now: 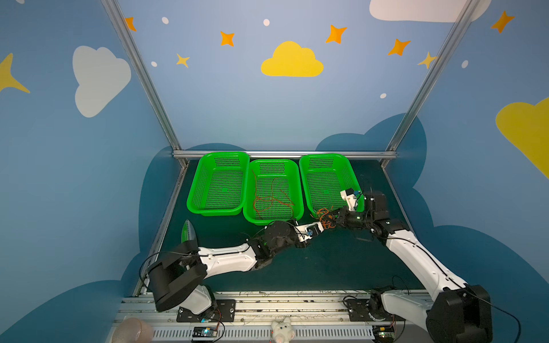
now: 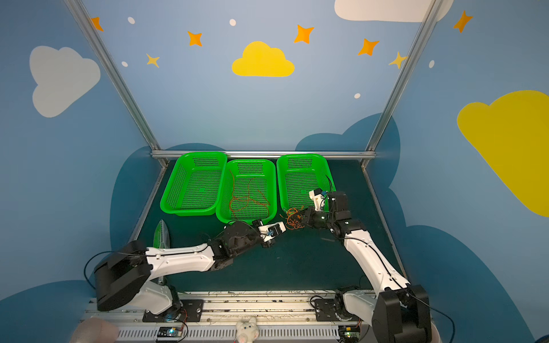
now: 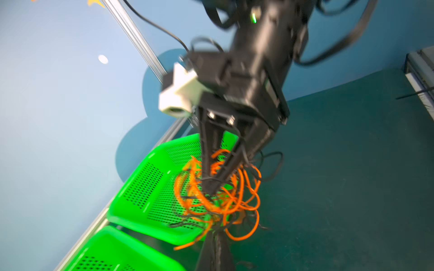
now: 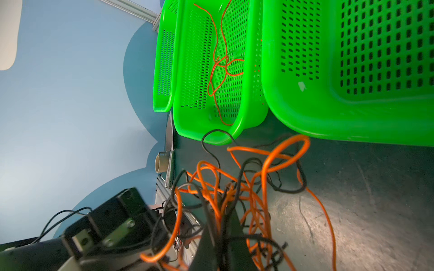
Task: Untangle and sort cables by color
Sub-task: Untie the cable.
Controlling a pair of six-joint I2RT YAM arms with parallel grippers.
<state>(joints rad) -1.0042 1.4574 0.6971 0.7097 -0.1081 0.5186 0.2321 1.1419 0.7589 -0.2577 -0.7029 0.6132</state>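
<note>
Both clamping orange-black tangle (image 1: 324, 217): left end effector (image 3: 213, 232), right end effector (image 3: 211, 190) (loops curl every way).

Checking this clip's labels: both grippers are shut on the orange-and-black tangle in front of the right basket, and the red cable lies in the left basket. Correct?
Not quite: in both top views the red cable lies in the middle basket, not the left one. The rest holds: left gripper and right gripper are shut on the orange-and-black tangle before the right basket.
</note>
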